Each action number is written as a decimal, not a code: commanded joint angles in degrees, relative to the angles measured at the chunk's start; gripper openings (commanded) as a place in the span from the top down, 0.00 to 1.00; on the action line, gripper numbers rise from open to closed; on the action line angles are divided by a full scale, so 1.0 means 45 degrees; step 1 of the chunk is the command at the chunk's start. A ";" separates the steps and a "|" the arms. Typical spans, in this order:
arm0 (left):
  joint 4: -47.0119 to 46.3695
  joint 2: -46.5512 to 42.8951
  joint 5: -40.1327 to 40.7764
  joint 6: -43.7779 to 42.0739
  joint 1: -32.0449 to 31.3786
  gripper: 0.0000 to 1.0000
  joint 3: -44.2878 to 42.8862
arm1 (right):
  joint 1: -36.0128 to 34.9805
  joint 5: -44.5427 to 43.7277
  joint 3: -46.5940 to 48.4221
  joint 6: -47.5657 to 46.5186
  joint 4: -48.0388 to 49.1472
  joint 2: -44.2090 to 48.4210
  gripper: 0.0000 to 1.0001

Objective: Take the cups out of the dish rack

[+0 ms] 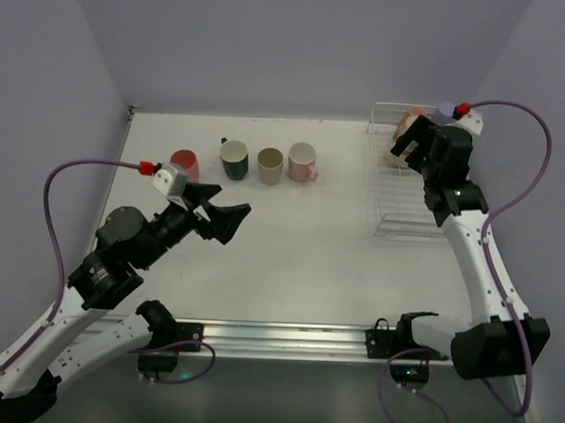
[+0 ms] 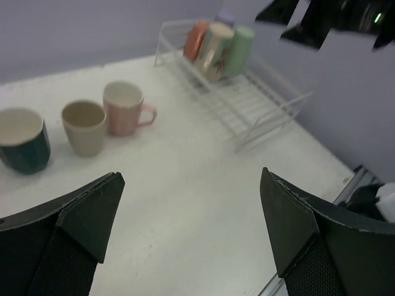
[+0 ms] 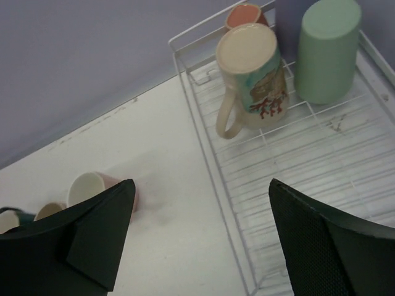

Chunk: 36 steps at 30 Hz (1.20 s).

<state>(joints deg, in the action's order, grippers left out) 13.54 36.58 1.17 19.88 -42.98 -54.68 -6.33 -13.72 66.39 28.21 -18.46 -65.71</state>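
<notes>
The right arm reaches forward over the rack's far end. Its gripper is spread above the cream mug, green tumbler and salmon cup inside. The left arm stretches high over the bench, gripper spread, near the row of cups.

From the near-left base the left arm leans toward centre, forearm high; left gripper points right, jaws wide apart. The right arm stretches along the right side to the far end; right gripper tips down, jaws spread wide.
</notes>
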 commanded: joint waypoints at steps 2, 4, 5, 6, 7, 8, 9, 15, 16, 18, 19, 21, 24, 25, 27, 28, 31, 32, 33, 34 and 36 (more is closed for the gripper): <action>0.1736 -0.1173 0.1104 -0.0589 0.0040 0.00 0.2553 | 0.0546 -0.1600 0.2680 -0.0858 -0.0602 -0.2633 0.01; 0.1718 -0.1701 0.1534 -0.0804 0.0040 0.00 0.3085 | 0.0664 -0.1930 0.3543 -0.1150 -0.0780 -0.3673 0.01; 0.1602 -0.1857 0.1614 -0.0824 0.0020 0.00 0.3416 | 0.0722 -0.2029 0.4398 -0.1286 -0.0974 -0.4703 0.01; 0.1542 -0.1839 0.1576 -0.0843 0.0040 0.00 0.3439 | 0.0877 -0.2166 0.4832 -0.1404 -0.1112 -0.5197 0.01; 0.1522 -0.1781 0.1325 -0.0901 0.0040 0.00 0.3400 | 0.0995 -0.2167 0.5223 -0.1443 -0.1229 -0.5646 0.01; 0.1406 -0.1626 0.1187 -0.1037 0.0040 0.00 0.3361 | 0.1112 -0.1800 0.5981 -0.1425 -0.1540 -0.6482 0.01; 0.1347 -0.1528 0.1108 -0.1116 0.0059 0.00 0.3380 | 0.1287 -0.1641 0.6317 -0.1405 -0.1659 -0.6858 0.01; 0.1386 -0.0825 0.0386 -0.1331 0.0098 0.00 0.3283 | 0.1308 -0.1444 0.8272 -0.1834 -0.2499 -0.9045 0.01; 0.1386 -0.0785 0.0230 -0.1370 0.0176 0.00 0.3283 | 0.1308 -0.1406 0.8371 -0.1873 -0.2500 -0.9204 0.01; 0.1288 -0.0726 0.0092 -0.1390 0.0254 0.00 0.3322 | 0.1309 -0.1288 0.8741 -0.1990 -0.2577 -0.9632 0.01; 0.1269 -0.0707 -0.0044 -0.1390 0.0371 0.00 0.3341 | 0.1308 -0.1346 0.8820 -0.2010 -0.2617 -0.9751 0.01; 0.1210 -0.0648 -0.0161 -0.1390 0.0488 0.00 0.3341 | 0.1348 -0.1328 0.9093 -0.2068 -0.2636 -1.0024 0.01; 0.1171 -0.0512 -0.0201 -0.1410 0.0548 0.00 0.3341 | 0.1348 -0.1327 0.9503 -0.2089 -0.2753 -1.0611 0.01; 0.1171 -0.0492 -0.0201 -0.1410 0.0567 0.00 0.3341 | 0.1348 -0.1327 0.9601 -0.2088 -0.2792 -1.0728 0.01; 0.1171 -0.0395 -0.0201 -0.1429 0.0606 0.00 0.3341 | 0.1348 -0.1308 0.9991 -0.2185 -0.2793 -1.1157 0.01; 0.1171 -0.0355 -0.0201 -0.1429 0.0626 0.00 0.3341 | 0.1348 -0.1327 1.0186 -0.2205 -0.2831 -1.1314 0.01; 0.1171 -0.0199 -0.0201 -0.1429 0.0684 0.00 0.3341 | 0.1718 -0.1386 1.1084 -0.2361 -0.3202 -1.2036 0.01; 0.1171 -0.0160 -0.0201 -0.1429 0.0742 0.00 0.3341 | 0.1719 -0.1386 1.1338 -0.2420 -0.3203 -1.2154 0.01; 0.1171 -0.0121 -0.0201 -0.1449 0.0762 0.00 0.3341 | 0.1738 -0.1424 1.1476 -0.2536 -0.3203 -1.2368 0.01; 0.1171 -0.0082 -0.0201 -0.1449 0.0820 0.00 0.3341 | 0.1757 -0.1444 1.1593 -0.2576 -0.3203 -1.2466 0.01; 0.1171 0.0016 -0.0201 -0.1449 0.0899 0.00 0.3341 | 0.1816 -0.1522 1.1808 -0.2654 -0.3203 -1.2700 0.01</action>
<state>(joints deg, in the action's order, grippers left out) 21.23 36.38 0.91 15.18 -39.68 -38.65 1.15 -19.99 115.96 17.98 -32.36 -121.69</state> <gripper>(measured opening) 0.997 0.990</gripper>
